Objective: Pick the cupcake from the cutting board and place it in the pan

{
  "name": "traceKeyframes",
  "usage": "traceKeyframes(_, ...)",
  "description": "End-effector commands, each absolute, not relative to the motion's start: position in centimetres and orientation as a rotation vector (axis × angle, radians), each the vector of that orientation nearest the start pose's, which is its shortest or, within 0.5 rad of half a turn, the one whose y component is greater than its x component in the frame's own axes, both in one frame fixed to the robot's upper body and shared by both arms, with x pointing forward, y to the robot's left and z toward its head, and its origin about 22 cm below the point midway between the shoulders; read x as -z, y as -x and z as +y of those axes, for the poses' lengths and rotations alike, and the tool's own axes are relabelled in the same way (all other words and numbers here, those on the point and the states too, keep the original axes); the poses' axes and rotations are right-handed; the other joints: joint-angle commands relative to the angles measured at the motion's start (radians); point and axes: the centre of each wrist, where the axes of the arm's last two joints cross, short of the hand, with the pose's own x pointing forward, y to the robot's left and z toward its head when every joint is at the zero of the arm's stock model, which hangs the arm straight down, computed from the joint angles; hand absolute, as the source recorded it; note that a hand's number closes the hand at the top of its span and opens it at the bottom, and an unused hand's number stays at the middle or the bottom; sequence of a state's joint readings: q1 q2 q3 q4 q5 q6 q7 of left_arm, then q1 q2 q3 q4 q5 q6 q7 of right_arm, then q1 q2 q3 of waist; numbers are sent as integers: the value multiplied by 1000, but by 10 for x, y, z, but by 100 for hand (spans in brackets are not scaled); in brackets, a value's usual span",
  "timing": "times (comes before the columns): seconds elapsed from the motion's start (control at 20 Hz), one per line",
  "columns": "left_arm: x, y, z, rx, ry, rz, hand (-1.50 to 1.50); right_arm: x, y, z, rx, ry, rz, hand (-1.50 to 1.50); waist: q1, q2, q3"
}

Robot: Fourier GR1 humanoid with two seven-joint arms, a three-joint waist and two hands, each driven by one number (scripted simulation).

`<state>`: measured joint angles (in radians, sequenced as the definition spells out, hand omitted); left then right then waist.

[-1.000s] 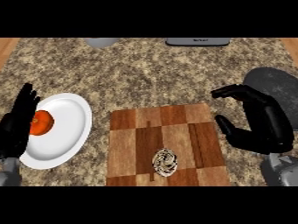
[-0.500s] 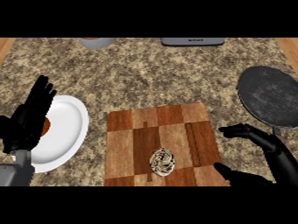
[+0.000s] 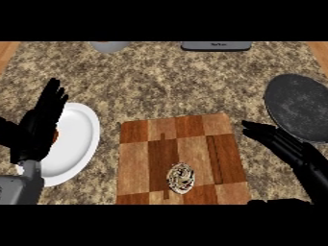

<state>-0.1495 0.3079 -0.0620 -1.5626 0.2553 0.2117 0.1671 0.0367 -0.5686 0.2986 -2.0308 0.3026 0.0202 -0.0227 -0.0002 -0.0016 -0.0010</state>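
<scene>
The right hand point(image 3: 294, 149), fingers apart, sits right of the board point(image 3: 181, 158); reaching could nudge the cupcake point(image 3: 181, 178) off.

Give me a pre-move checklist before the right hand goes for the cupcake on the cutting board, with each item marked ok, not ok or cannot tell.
1. Small swirl-topped cupcake sits on the brown checkered wooden cutting board, near its front edge: ok.
2. Nothing covers the cupcake from above: ok.
3. Black right hand has straight fingers, ready to close: ok.
4. Right hand is at the cupcake: not ok; it is by the board's right edge, apart from the cupcake.
5. Round dark pan lies uncovered on the speckled counter, right of the board: ok.
6. Black left hand is out of the way, open over the white round plate: ok.
</scene>
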Motion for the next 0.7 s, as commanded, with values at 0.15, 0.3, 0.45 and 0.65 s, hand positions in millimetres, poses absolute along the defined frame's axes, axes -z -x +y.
traceKeyframes(0.15, -59, -283, 271, -28, -79, -1511, 0, -149, -219, -198, -1255, 516, -1667, -150, 20, 3, -2)
traceKeyframes(0.3, -40, -279, 265, -15, -85, -1517, 0, -147, -233, -174, -1377, 490, -1595, -150, 18, 4, -1)
traceKeyframes(0.45, -56, -287, 263, -34, -101, -1520, 0, -148, -228, -162, -1515, 488, -1435, -150, 11, 2, -1)
traceKeyframes(0.65, -58, -285, 269, -21, -100, -1523, 0, -117, -239, -141, -1669, 447, -1174, -150, 21, 5, -1)
